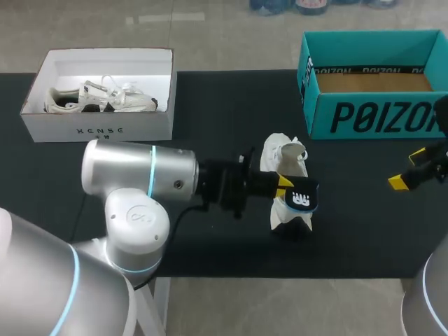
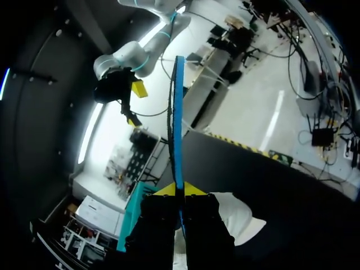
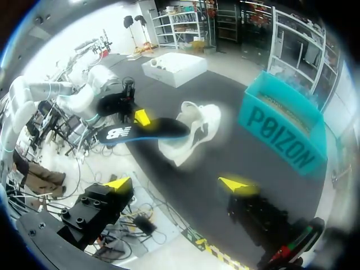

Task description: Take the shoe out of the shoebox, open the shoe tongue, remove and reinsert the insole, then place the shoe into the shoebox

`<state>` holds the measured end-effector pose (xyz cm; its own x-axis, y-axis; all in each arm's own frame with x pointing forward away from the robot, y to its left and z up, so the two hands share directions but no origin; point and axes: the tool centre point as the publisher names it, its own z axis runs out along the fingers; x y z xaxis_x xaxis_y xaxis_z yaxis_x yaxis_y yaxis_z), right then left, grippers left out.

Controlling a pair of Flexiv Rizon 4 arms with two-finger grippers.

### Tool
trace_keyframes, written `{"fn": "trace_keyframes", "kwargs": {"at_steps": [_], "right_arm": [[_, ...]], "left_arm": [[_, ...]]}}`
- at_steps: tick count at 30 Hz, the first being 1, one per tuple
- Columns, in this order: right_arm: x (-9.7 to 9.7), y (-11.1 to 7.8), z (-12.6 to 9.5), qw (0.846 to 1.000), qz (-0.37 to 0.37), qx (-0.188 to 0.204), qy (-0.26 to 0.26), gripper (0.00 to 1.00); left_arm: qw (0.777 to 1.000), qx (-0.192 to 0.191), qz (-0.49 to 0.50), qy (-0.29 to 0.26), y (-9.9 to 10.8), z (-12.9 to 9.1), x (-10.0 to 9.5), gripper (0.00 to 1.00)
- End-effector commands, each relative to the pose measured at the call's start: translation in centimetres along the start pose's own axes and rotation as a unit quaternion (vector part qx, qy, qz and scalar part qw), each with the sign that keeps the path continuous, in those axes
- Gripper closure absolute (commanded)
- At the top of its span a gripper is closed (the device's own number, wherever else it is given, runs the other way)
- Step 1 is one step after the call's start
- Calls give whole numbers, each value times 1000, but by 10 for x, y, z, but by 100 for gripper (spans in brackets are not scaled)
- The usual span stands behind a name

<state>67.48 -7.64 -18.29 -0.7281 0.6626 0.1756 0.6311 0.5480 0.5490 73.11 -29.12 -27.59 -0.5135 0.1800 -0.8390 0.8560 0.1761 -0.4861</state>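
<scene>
Shoe sits out on the counter, left gripper clamped on the insole, right gripper open and empty, so reinserting and boxing look left.

Silver, cyan-ringed left arm carries a seemingly black, yellow-tipped end effector.

A robotics lab is indicated: a left arm and a right arm are mounted at a black table, on which a white box and a teal box are laid out.
</scene>
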Motion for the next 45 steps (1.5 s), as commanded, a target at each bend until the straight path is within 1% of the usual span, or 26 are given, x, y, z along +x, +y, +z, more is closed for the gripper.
{"fn": "trace_keyframes", "kwargs": {"at_steps": [1,12,21,27,34,40,41,42,43,44,45], "right_arm": [[3,-4,-1,1000,0,-2,-3,0],[3,-4,-1,1000,0,-2,-3,0],[3,-4,-1,1000,0,-2,-3,0],[3,-4,-1,1000,0,-2,-3,0],[3,-4,-1,1000,0,-2,-3,0],[3,-4,-1,1000,0,-2,-3,0],[3,-4,-1,1000,0,-2,-3,0],[3,-4,-1,1000,0,-2,-3,0],[3,-4,-1,1000,0,-2,-3,0],[3,-4,-1,1000,0,-2,-3,0],[3,-4,-1,1000,0,-2,-3,0]], "left_arm": [[1000,-6,-3,3,4,2,0,100],[1000,-18,-6,7,24,6,9,100],[999,-38,-13,13,50,3,20,100],[999,-38,-12,17,55,4,19,100],[997,-62,-10,40,72,-2,27,100],[997,-64,-8,51,78,2,27,100],[997,-64,-8,52,78,2,26,77],[996,-65,-8,53,77,2,25,57],[996,-65,-8,53,76,2,24,40],[996,-66,-8,55,75,2,23,13],[996,-66,-8,56,74,1,22,0]]}}
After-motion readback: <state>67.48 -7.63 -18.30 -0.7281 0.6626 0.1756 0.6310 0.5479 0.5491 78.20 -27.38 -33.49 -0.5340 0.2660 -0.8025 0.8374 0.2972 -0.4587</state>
